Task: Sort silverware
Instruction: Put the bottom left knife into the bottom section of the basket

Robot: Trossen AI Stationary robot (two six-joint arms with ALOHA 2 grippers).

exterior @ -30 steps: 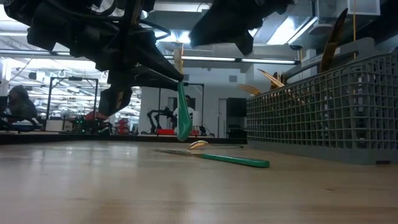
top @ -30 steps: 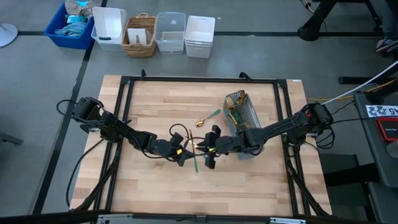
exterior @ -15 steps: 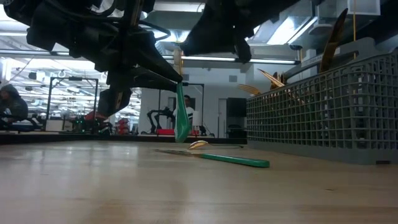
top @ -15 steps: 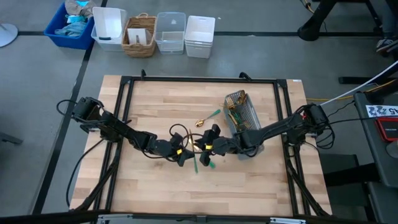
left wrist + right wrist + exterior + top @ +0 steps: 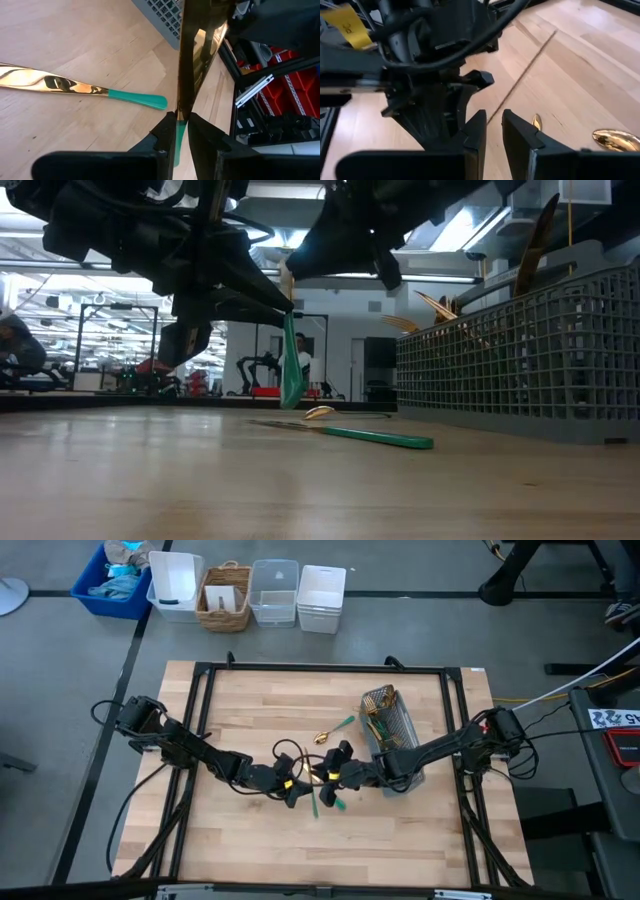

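High view: both arms meet over the middle of the wooden worktop, the left hand and the right hand almost touching.
Held piece: a gold-bladed piece of silverware with a teal handle stands upright between the left hand's fingers, handle end down, hanging above the wood.
Left hand: narrow, clamped on that held piece at its handle.
Right hand: just right of the left hand, fingers a narrow gap apart with nothing visible between them; whether it grips anything I cannot tell.
Loose knife: a teal-handled knife lies flat on the worktop below the hands.
Loose spoon: a gold-bowled spoon lies a little farther back, between the hands and the caddy.
Caddy: a grey mesh caddy stands right of centre, with more gold pieces sticking up out of it.
Beyond the worktop: bins and a basket sit on the floor at the far side.
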